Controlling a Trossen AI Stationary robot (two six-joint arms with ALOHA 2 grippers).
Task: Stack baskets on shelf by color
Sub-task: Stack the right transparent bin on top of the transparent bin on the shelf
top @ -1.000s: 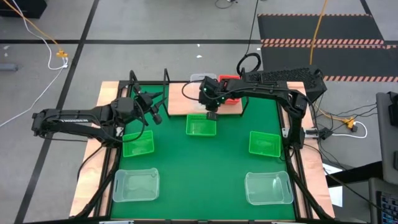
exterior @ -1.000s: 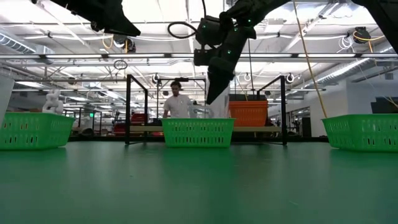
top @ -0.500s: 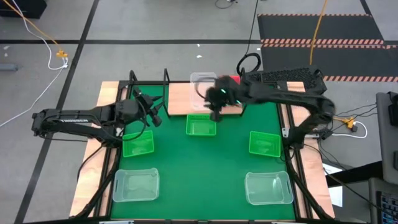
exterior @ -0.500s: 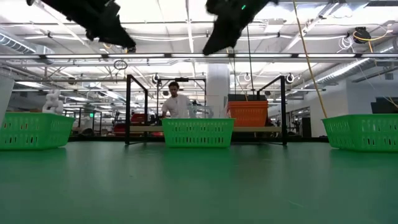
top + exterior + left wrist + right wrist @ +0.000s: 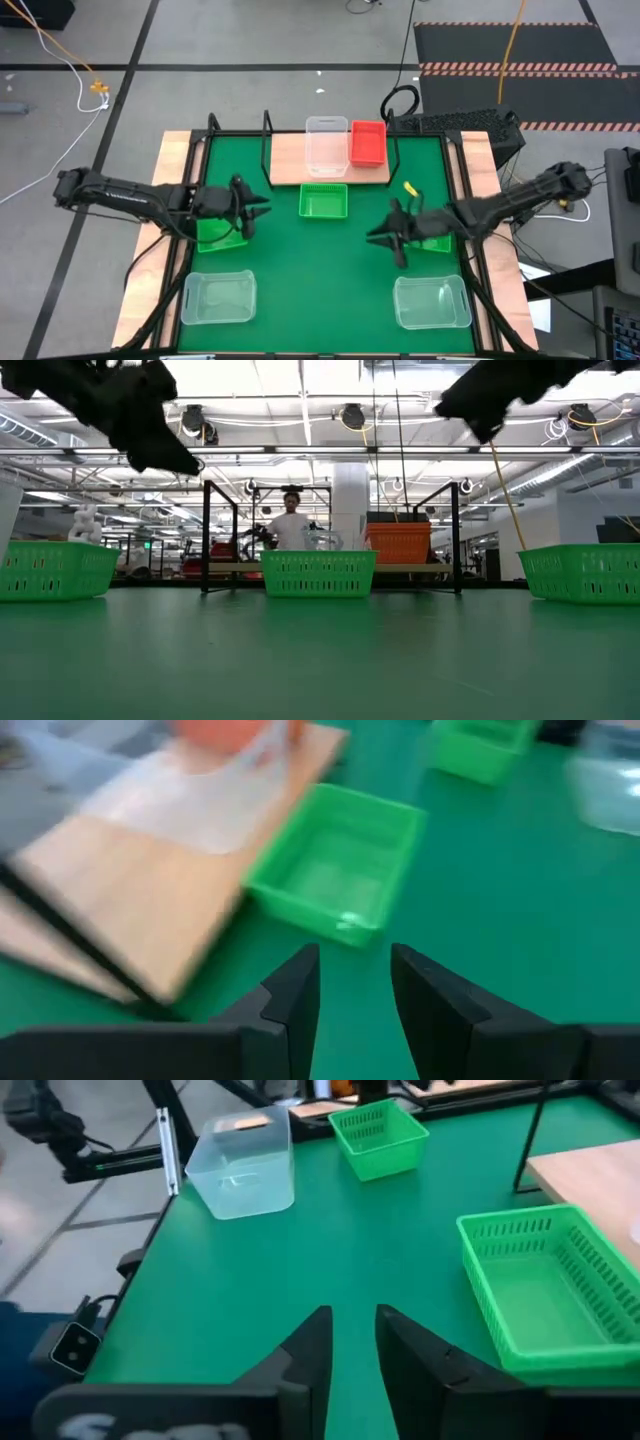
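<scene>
The shelf (image 5: pixel 290 165) stands at the far middle of the green mat, its wooden board on a black frame. A clear basket (image 5: pixel 327 145) and a red basket (image 5: pixel 368 143) sit side by side on the board. One green basket (image 5: pixel 323 200) rests on the mat just in front of the shelf. My left gripper (image 5: pixel 262 208) hovers open to that basket's left, above a second green basket (image 5: pixel 220 235). My right gripper (image 5: pixel 378 235) hovers open beside the third green basket (image 5: pixel 432 238), which its arm partly covers. Two clear baskets (image 5: pixel 218 297) (image 5: pixel 432 302) stand near the front edge.
Bare green mat lies between the two grippers and between the two front clear baskets. The left part of the shelf board (image 5: pixel 130 890) is bare. Black frame posts (image 5: pixel 206 535) stand at the shelf's ends. A person (image 5: pixel 292 528) shows far behind the table in the low view.
My right gripper has drawn back from over the shelf, toward the table's right and near edge, and now hangs over the mat. The clear basket on the board, half covered by it before, shows whole. My left gripper has shifted a little toward the near edge.
</scene>
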